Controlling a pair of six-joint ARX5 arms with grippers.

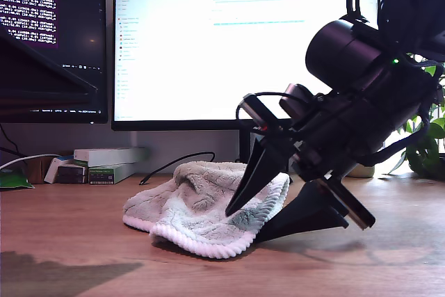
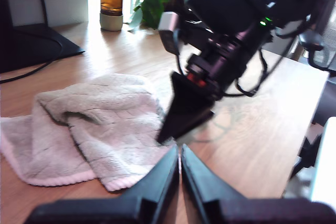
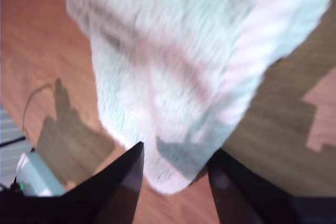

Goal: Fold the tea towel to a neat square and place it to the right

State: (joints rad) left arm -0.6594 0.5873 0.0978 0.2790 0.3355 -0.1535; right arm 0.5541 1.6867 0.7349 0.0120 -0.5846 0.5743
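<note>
The tea towel [image 1: 201, 206] lies crumpled in a heap on the wooden desk, fluffy and off-white, with a ribbed corded edge facing the front. My second gripper [image 1: 242, 227] reaches down at the heap's side on the exterior view's right. It is open, and one fingertip rests on the cloth. In the second wrist view a corner of the towel [image 3: 168, 66] sits between its spread fingers [image 3: 126, 182]. My first gripper [image 2: 179, 149] is shut and empty. It is low over the desk, just short of the towel [image 2: 100, 119] and near the second arm's finger [image 2: 184, 114].
A large monitor [image 1: 236, 46] stands behind the towel, with a second screen [image 1: 49, 33] at the exterior view's left. Small boxes [image 1: 104, 161] and a cable [image 1: 174, 165] lie at the back. A potted plant [image 1: 427, 137] is at the exterior view's right, and an amber jar [image 2: 111, 9] stands near it.
</note>
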